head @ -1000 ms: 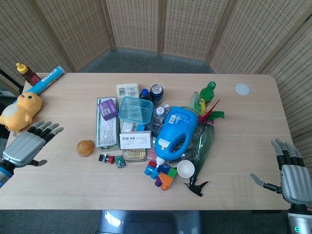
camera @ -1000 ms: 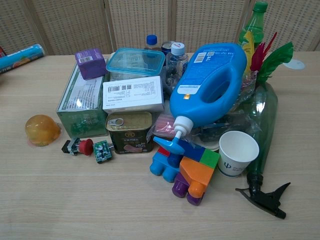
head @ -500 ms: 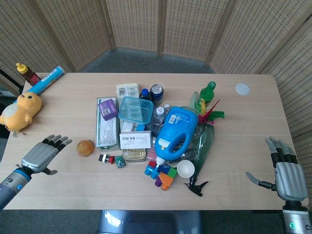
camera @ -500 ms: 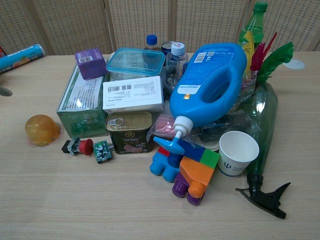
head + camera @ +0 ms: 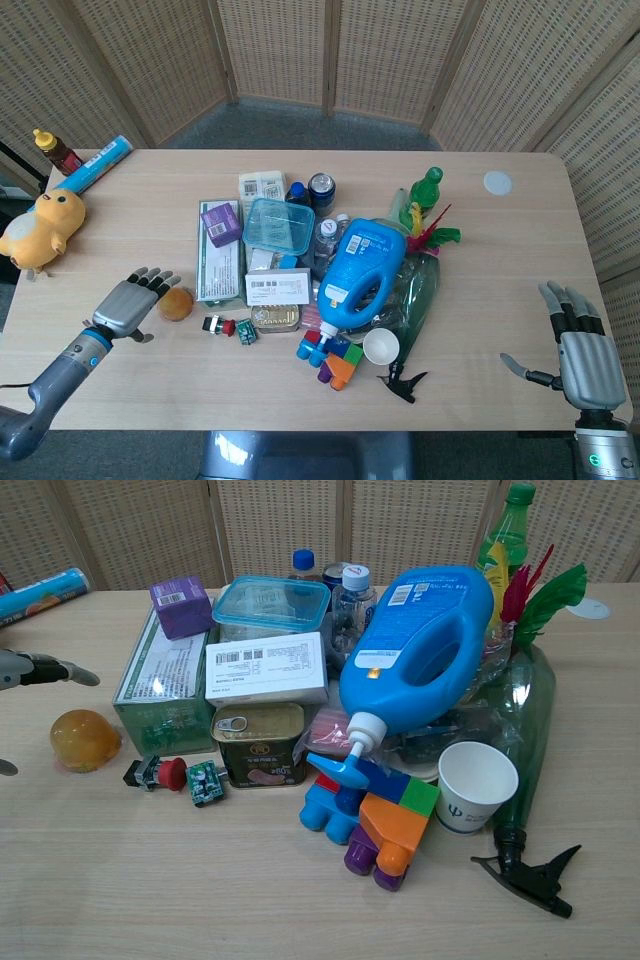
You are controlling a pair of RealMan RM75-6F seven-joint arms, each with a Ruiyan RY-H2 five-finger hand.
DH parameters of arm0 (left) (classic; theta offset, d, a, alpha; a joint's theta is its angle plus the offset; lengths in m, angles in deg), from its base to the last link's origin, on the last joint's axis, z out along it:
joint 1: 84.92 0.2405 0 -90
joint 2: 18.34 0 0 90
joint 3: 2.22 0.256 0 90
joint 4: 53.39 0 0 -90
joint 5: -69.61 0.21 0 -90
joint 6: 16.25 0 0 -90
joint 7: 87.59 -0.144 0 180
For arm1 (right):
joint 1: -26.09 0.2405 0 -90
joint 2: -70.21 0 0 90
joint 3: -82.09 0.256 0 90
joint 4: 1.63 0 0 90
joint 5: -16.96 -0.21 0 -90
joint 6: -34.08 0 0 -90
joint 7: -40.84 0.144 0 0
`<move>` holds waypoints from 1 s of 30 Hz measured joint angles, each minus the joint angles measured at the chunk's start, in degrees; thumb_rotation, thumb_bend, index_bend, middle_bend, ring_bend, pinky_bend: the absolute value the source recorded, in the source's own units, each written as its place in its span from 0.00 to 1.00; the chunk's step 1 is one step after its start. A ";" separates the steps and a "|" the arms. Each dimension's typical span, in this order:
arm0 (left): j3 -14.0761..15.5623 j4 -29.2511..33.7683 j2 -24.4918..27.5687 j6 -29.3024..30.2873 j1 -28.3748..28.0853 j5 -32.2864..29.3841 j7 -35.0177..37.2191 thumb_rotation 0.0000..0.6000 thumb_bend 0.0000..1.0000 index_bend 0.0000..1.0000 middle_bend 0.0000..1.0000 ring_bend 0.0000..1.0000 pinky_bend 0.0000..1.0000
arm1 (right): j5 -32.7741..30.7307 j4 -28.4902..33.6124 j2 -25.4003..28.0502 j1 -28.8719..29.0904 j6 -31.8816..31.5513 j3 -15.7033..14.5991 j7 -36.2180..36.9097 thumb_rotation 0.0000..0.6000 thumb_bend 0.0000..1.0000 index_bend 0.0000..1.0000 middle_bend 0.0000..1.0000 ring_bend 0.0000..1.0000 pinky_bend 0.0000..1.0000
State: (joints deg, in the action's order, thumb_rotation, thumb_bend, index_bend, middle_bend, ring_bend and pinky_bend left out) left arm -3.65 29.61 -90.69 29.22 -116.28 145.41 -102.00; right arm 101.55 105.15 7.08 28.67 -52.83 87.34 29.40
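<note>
Moved: I bring my left hand point(image 5: 130, 302) in across the table toward the ball.
Left hand: fingers spread, holding nothing.
Ball point(image 5: 177, 303): just beside my fingertips, left of the green box point(image 5: 217, 270).
Right hand point(image 5: 585, 362): spread, empty, at the table's right edge.

Matt pale wood-grain table point(image 5: 150, 200); glossy blue plastic detergent jug point(image 5: 425, 645); shiny metal tin point(image 5: 260, 745); translucent amber ball point(image 5: 85, 740); white paper cup point(image 5: 475, 785).

L hand point(image 5: 128, 303) open beside orange ball point(image 5: 176, 303); green box point(image 5: 215, 268) blocks just beyond, red button point(image 5: 225, 326) close by. R hand point(image 5: 582, 350) over bare table point(image 5: 500, 300); spray bottle point(image 5: 412, 310) nearest obstacle, well apart.
</note>
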 measured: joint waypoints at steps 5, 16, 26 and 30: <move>-0.66 -3.72 -3.73 -1.18 -1.51 -3.20 -2.30 1.00 0.00 0.00 0.00 0.00 0.00 | -0.24 -0.23 -0.12 0.06 0.05 0.00 -0.20 0.61 0.00 0.00 0.00 0.00 0.00; -0.90 -9.70 -10.23 -3.77 -4.06 -8.77 -5.95 1.00 0.00 0.00 0.00 0.00 0.00 | -0.39 -0.44 -0.27 0.20 0.14 -0.08 0.04 0.61 0.00 0.00 0.00 0.00 0.00; -0.82 -12.19 -13.44 -3.16 -5.47 -10.98 -8.27 1.00 0.00 0.00 0.00 0.00 0.03 | -1.04 -0.81 -0.26 0.32 0.34 0.05 0.43 0.61 0.00 0.00 0.00 0.00 0.00; -0.44 -12.70 -13.82 -2.60 -5.50 -11.44 -9.56 1.00 0.00 0.00 0.00 0.00 0.19 | -1.26 -0.93 -0.28 0.35 0.38 0.09 0.55 0.61 0.00 0.00 0.00 0.00 0.00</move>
State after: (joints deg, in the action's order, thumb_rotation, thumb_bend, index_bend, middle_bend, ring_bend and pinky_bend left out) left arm -4.09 16.91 -104.52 26.61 -121.78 133.97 -111.56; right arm 100.29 104.22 6.80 29.03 -52.45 87.42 29.95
